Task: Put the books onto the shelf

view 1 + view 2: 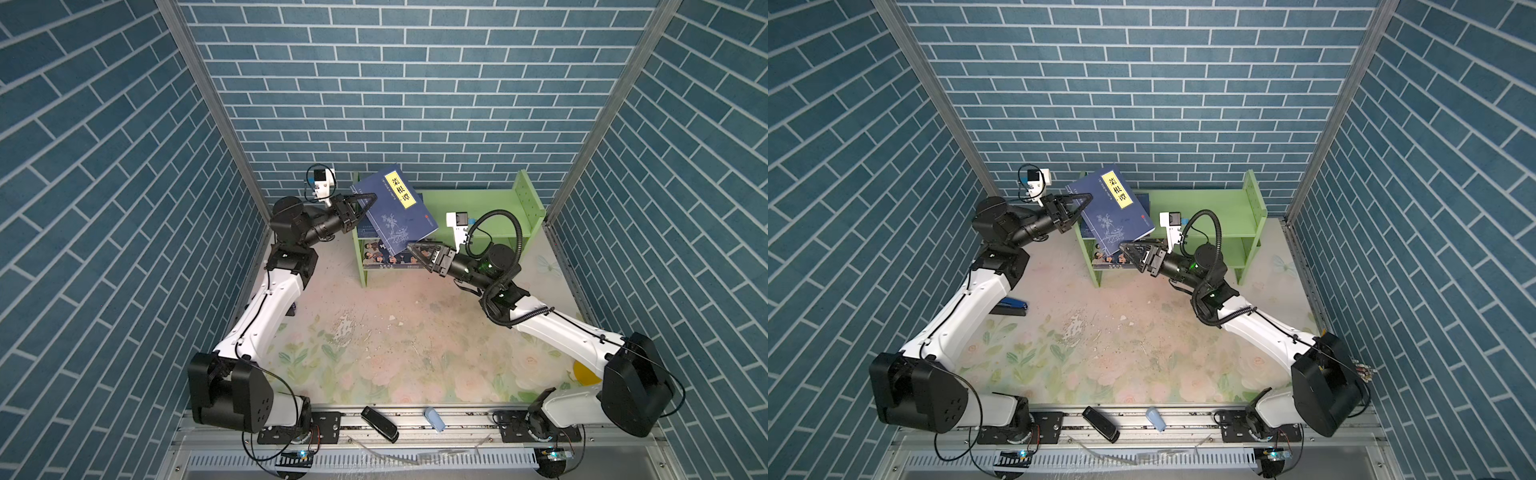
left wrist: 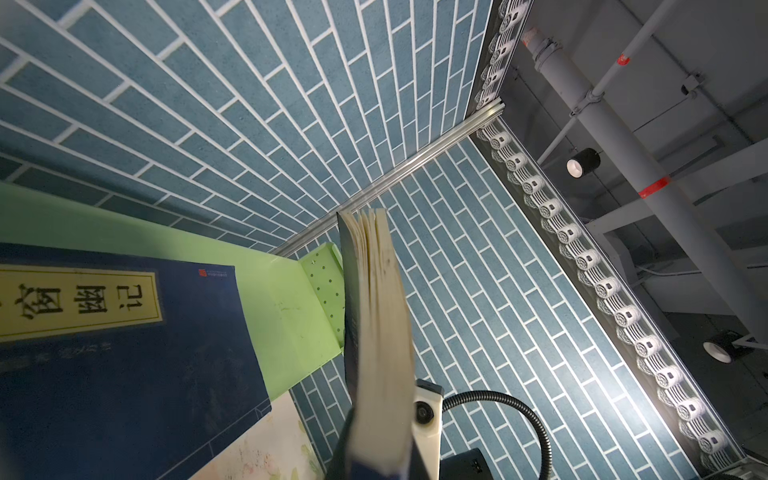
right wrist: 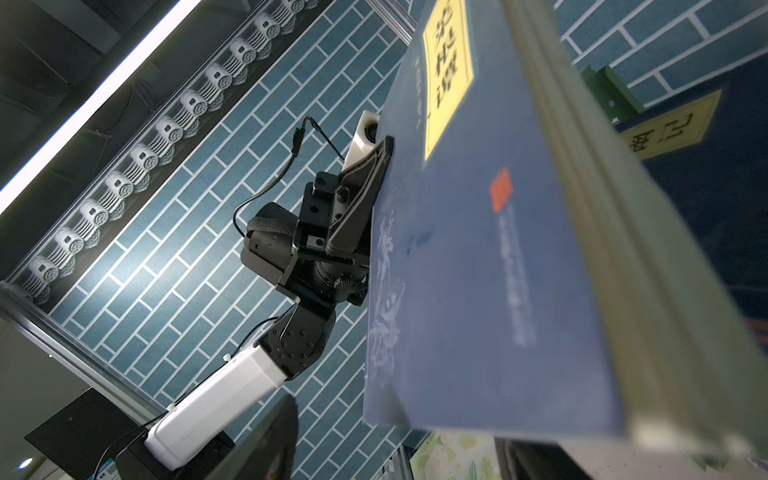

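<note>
- At the bottom edge of both top views, a black device (image 1: 379,424) and a pale blue object (image 1: 434,417) lie on the metal rail (image 1: 457,419). Neither looks like part of the task.
- The floral bench (image 1: 374,340) fills the middle of the frame and carries no book that I can see. In a top view, a blue tool (image 1: 1013,306) lies on it beside the left arm.
- Just above frame centre, a navy book (image 1: 397,212) with a yellow title label is held in the air. It is tilted and sits over the left end of the shelf (image 1: 478,203).
- The left claw (image 1: 368,201) is clamped tight on that book's left edge. The right wrist view shows one finger lying flat on the cover.
- The right claw (image 1: 415,249) sits at the book's lower corner, with a finger on either side of it. They do not pinch it yet.
- Behind them, the light green shelf stands against the back wall.
  - The large cartoon book (image 1: 380,258) lies on the lower tier, at its left end.
  - A second navy book (image 2: 124,353) lies flat on the upper tier, clearest in the left wrist view.
- By my judgement, two books are already placed and the raised one is the last I can see, so the task looks well past halfway.
- What is left is to bring this book down onto the shelf and let go. More books may be hidden beneath it.
</note>
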### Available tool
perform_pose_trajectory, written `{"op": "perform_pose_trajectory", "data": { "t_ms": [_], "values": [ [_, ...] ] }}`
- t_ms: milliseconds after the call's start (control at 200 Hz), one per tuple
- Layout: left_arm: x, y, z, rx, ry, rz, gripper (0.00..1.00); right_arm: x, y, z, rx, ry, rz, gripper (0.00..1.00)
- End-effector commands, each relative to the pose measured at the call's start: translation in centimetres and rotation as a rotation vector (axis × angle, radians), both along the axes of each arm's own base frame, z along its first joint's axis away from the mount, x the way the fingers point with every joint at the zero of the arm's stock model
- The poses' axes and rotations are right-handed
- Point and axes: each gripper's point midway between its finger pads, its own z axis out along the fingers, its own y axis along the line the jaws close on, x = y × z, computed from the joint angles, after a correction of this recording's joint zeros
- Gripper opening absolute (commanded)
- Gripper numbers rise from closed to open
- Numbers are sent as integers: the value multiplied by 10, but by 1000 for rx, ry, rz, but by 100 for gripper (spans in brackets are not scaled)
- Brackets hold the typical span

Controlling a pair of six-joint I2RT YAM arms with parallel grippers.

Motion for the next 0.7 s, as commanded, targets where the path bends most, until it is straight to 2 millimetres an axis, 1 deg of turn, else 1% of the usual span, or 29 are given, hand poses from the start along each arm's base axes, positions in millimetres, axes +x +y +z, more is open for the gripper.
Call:
{"op": "perform_pose_trajectory", "data": {
  "t_ms": [0, 80, 140, 155, 210, 250, 310, 385, 410, 445, 500, 525, 560, 580, 645, 695],
  "values": [
    [-16, -2, 22, -22, -84, -8, 0, 3, 1, 27, 94, -50, -4, 62],
    [-17, -3, 20, -20, -76, -10, 0, 5, 1, 30, 121, -60, -9, 48],
    [-18, -3, 18, -15, -69, -13, 0, 6, 1, 31, 129, -62, -11, 34],
    [-18, -3, 16, -13, -64, -14, 0, 6, 1, 31, 130, -63, -11, 28],
    [-19, -3, 15, -6, -65, -13, 0, 6, 2, 30, 127, -61, -8, 0],
    [-20, -3, 12, 3, -64, -14, 1, 4, 2, 31, 122, -61, 1, 0],
    [-21, -3, 8, 24, -62, -13, 13, 2, 2, 30, 104, -60, 12, 0],
    [-25, -4, 2, 55, -59, -16, 14, -2, -3, 31, 65, -65, 18, 0],
    [-27, -4, 0, 79, -82, -17, 16, -4, -6, 31, 47, -68, 19, 0],
    [-30, -4, -2, 101, -95, -23, 24, -7, -10, 30, 16, -68, 22, 0],
    [-36, -4, -6, 143, -115, -39, 47, -11, -17, 29, -41, -69, 32, 0],
    [-39, -4, -9, 167, -121, -47, 54, -13, -21, 29, -64, -71, 36, 0],
    [-43, -3, -15, 202, -126, -58, 59, -17, -27, 27, -102, -65, 46, 0],
    [-46, -2, -15, 221, -146, -62, 61, -19, -31, 26, -123, -64, 52, 0],
    [-54, 0, -27, 276, -145, -88, 68, -25, -46, 22, -185, -56, 63, 0],
    [-65, -1, -30, 292, -166, -129, 71, -30, -57, 20, -233, -52, 78, 0]
  ]
}}
